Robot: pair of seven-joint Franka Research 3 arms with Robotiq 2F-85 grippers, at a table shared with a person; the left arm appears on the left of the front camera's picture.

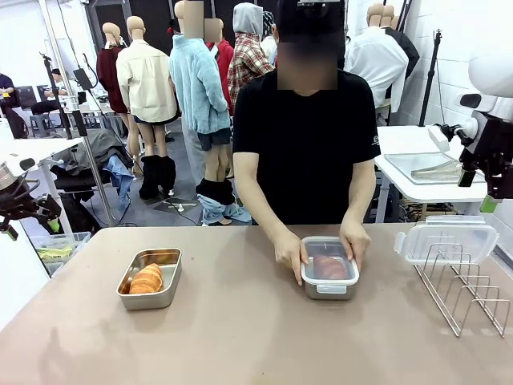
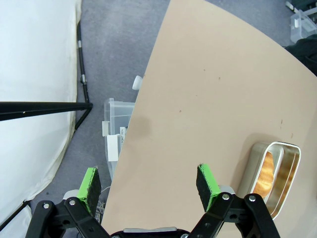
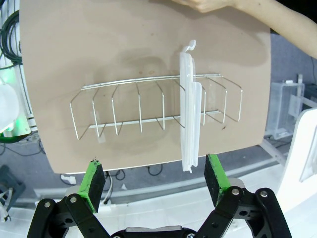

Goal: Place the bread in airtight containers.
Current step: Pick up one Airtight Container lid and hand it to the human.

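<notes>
Centrally in the front view, a person holds the lidded steel container point(image 1: 329, 290) on the tan table point(image 1: 240, 345), one hand point(image 1: 288, 253) at one end and the other hand point(image 1: 355, 241) at the opposite end; a reddish-brown croissant point(image 1: 329, 267) shows through its clear lid. That container shows in neither wrist view. The left wrist view looks down past the table's edge to a clear plastic bin point(image 2: 116, 129) on the floor, and takes in the open steel container point(image 2: 286, 186), which the front view places at table left point(image 1: 152, 303), holding a golden croissant point(image 1: 147, 279); whether a second lies behind it cannot be told. The right wrist view looks onto the wire rack point(image 3: 124, 114) with the spare clip lid point(image 3: 190, 124) standing on edge in one slot. Counted: two steel containers, two lids, at least two croissants, one rack. A small white mark on the person's black sleeve is too small to read. The left gripper point(image 2: 148, 178) and right gripper point(image 3: 156, 176) both have jaws spread wide, holding nothing.
</notes>
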